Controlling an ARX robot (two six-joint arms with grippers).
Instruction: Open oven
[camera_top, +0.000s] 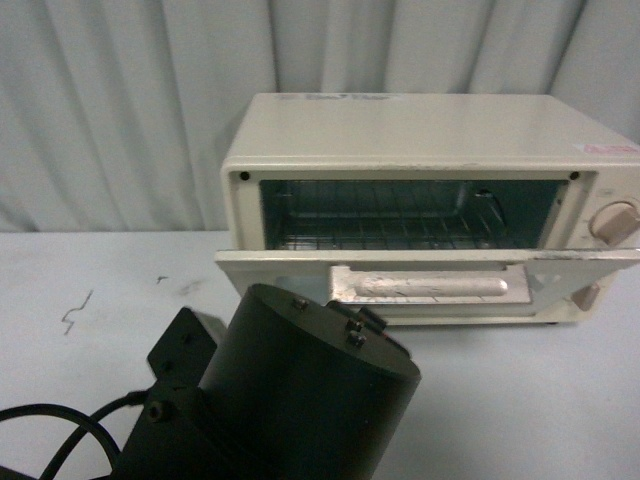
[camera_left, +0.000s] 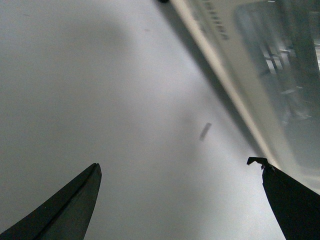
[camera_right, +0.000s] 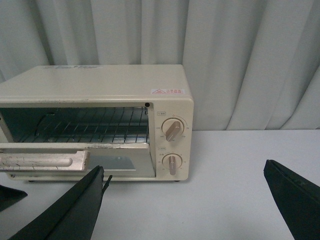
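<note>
Your oven (camera_top: 420, 130) sits on the white table (camera_top: 80, 350) at about 1 o'clock, backed by the curtain (camera_top: 120, 100). The door (camera_top: 262, 280) is dropped open with the bar handle (camera_top: 430, 288) showing and the wire rack (camera_top: 390, 225) exposed. Knobs (camera_right: 172, 131) are on the front's 3 o'clock side. Left gripper (camera_left: 176, 163): fingers spread wide, empty, over bare table just beside the door edge. Right gripper (camera_right: 183, 165): also spread, empty, facing the oven, not touching.
</note>
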